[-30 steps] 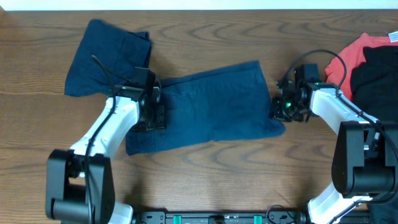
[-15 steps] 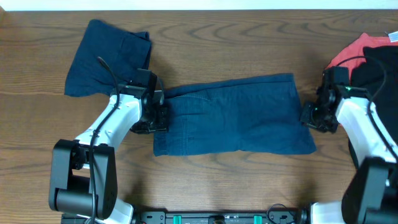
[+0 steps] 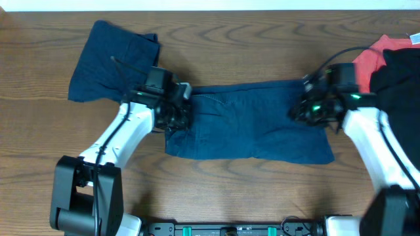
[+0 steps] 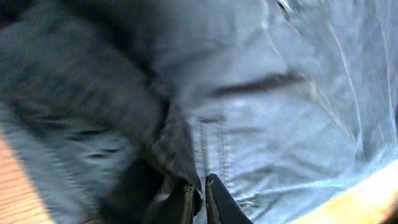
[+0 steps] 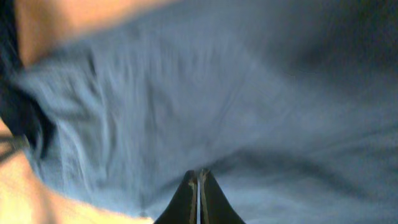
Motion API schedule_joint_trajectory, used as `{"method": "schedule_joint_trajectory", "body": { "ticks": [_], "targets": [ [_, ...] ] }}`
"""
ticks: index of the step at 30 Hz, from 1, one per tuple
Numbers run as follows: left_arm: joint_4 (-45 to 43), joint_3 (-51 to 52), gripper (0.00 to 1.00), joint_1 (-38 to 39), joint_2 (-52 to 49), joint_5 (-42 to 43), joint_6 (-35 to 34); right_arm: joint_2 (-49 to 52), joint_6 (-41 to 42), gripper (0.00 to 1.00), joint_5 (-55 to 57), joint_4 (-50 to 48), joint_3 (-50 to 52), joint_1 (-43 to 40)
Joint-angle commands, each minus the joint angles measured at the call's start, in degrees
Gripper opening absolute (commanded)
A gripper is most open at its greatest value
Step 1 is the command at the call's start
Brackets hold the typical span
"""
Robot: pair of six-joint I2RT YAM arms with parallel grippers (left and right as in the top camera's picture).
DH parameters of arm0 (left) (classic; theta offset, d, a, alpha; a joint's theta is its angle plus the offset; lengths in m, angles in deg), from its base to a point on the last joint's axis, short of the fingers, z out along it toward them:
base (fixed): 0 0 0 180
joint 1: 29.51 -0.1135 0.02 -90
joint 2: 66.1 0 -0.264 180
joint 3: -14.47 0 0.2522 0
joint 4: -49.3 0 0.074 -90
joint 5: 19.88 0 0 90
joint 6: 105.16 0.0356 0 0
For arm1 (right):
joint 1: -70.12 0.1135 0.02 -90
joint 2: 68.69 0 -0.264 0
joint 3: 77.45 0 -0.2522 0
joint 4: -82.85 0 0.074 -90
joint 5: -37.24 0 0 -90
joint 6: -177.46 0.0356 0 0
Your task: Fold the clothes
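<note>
Navy shorts lie spread flat across the middle of the table, waistband end to the left. My left gripper sits on their left end. In the left wrist view its jaws are shut, with a raised fold of the shorts pinched between them. My right gripper is over the upper right part of the shorts. In the right wrist view its jaws are shut, tips lifted clear of the creased fabric.
A second navy piece lies rumpled at the back left, just beyond my left arm. A coral-red garment and a black one are piled at the right edge, beside my right arm. Bare wood runs along the front.
The shorts were dragged to the right, then stayed put. My left gripper closed on the left end. My right gripper rose from the shorts' right edge and shut again.
</note>
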Motion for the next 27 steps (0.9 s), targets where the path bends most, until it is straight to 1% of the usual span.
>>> {"method": "schedule_joint_trajectory", "body": {
  "ticks": [1, 4, 7, 9, 12, 16, 20, 21, 23, 24, 25, 27],
  "targets": [
    [1.27, 0.13, 0.10, 2.34, 0.28, -3.93, 1.86, 6.67, -0.09, 0.01, 1.09, 3.56, 1.53, 3.26],
    [2.97, 0.22, 0.09, 2.91, 0.28, -10.97, 1.84, 12.33, 0.52, 0.01, 6.40, 6.05, 1.75, 4.13],
    [4.48, 0.20, 0.06, 2.38, 0.28, -18.14, 1.84, 17.25, 3.63, 0.01, 14.78, 6.88, 1.77, 3.80],
    [5.44, 0.20, 0.06, 1.60, 0.28, -22.14, 1.75, 19.47, 5.07, 0.01, 19.63, 6.78, 1.75, 3.34],
    [6.32, 0.20, 0.06, -0.37, 0.28, -26.25, 0.17, 20.94, 5.49, 0.01, 21.94, 5.68, 1.75, 2.60],
    [6.01, 0.13, 0.06, -3.37, 0.44, -27.10, -0.72, 20.90, 5.49, 0.01, 22.51, 5.29, 1.75, 2.14],
    [6.51, -0.79, 0.06, -4.66, 1.49, -26.77, -0.74, 20.90, 5.33, 0.01, 22.49, 5.33, 1.75, 2.14],
    [7.13, -1.18, 0.06, -4.66, 2.19, -25.53, -0.74, 20.90, 5.25, 0.01, 22.49, 5.33, 1.75, 2.14],
    [8.68, -1.68, 0.06, -4.59, 3.87, -20.37, -0.74, 20.90, 5.27, 0.01, 22.49, 5.31, 1.75, 2.14],
    [9.49, -1.70, 0.11, -4.61, 4.79, -17.20, -0.74, 20.90, 5.27, 0.02, 22.49, 5.31, 1.75, 2.14],
    [10.45, -1.68, 0.23, -4.61, 5.57, -14.03, -0.79, 20.90, 5.25, 0.02, 22.49, 5.31, 1.75, 2.14],
    [12.09, -1.55, 0.39, -4.61, 6.43, -8.57, -0.76, 20.90, 5.25, 0.02, 22.49, 5.31, 1.75, 2.14]
  ]
}}
